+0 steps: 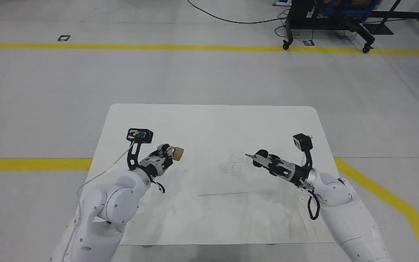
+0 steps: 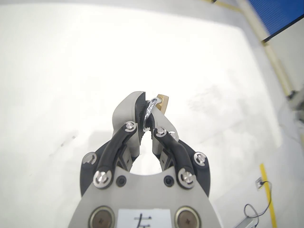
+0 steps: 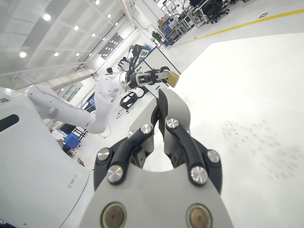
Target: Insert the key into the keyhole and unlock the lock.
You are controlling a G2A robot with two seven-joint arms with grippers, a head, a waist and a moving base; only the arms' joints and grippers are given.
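Brass padlock (image 2: 164, 102), squarish, is pinched by its curved steel shackle (image 2: 147, 115) in the ribbed left jaws; the right jaws press shut on a slim metal key (image 1: 249, 156).

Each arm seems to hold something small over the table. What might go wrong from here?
The left gripper pinches the padlock only by its shackle, so it might swivel when pushed. The key sticks out of the right gripper as a small tip, apart from the padlock; slight misaim could make it miss. Either could slip and fall to the table.
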